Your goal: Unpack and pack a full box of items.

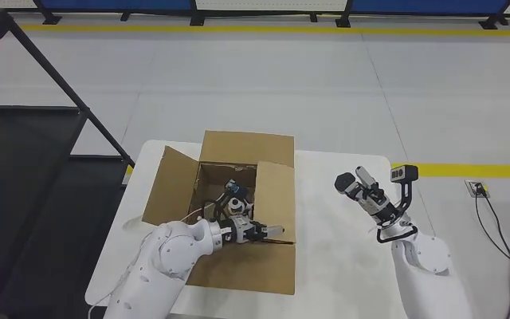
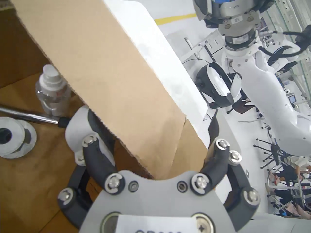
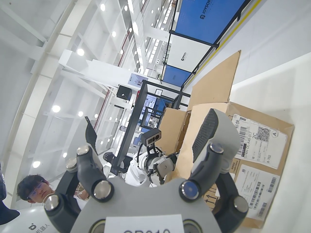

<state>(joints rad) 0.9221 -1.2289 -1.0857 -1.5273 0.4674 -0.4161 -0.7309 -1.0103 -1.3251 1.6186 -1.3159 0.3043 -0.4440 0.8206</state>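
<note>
A white desk stands on a pale grey floor. Far beyond the desk, a yellow line runs along the foot of blue panels in black frames. A shorter yellow stripe lies just beside the desk, near a socket with a black cable. A black rack stands just beside the desk's other side. High above the desk, round ceiling lights glow among white beams.

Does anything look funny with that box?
Yes. The brown cardboard box has one flap leaning inward over its opening, and the left gripper straddles that flap, open jaws on either side.
</note>
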